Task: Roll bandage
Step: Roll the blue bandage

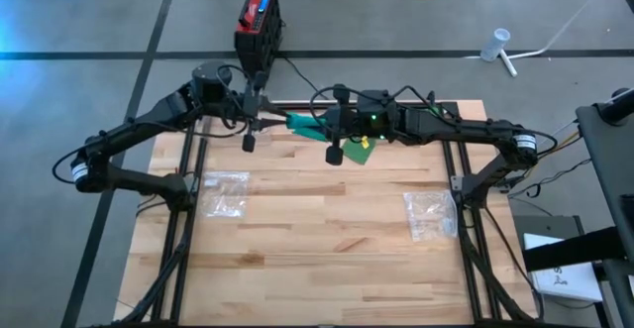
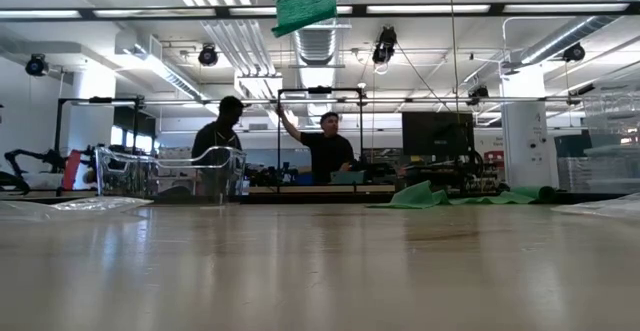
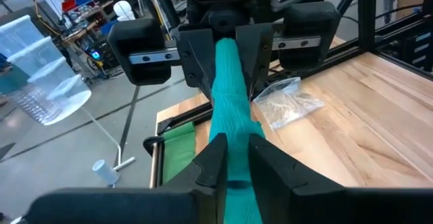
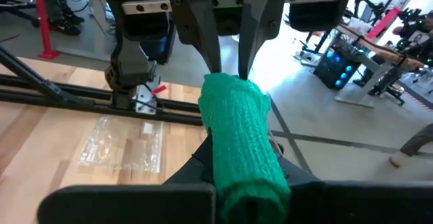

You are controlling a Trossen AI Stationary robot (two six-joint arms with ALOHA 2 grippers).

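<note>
A green bandage (image 1: 300, 124) is held in the air over the table's far edge, between my two grippers, which point at each other. My left gripper (image 1: 281, 120) is closing on the end of its thick roll. My right gripper (image 1: 319, 129) is shut on its thick rolled part (image 4: 243, 143). In the low view the bandage (image 2: 305, 7) hangs high above the tabletop, under the dark grippers. My left gripper is closing its two fingers on the end of the bandage's thick roll, coming level from the table's left side, along the bandage. The roll runs straight on to the other gripper, clear of the table. My right gripper pinches the thick rolled part of the bandage (image 4: 249, 183) between its two fingers, coming level from the table's right side. The roll sticks out past the fingertips toward the left gripper's fingers (image 4: 205, 38) and is clear of the table.
A loose green cloth with a yellow tag (image 1: 361, 151) lies on the table below my right gripper. Clear plastic bags lie at the left (image 1: 226, 191) and right (image 1: 432, 215). Two people (image 2: 325, 149) stand in the room beyond the table.
</note>
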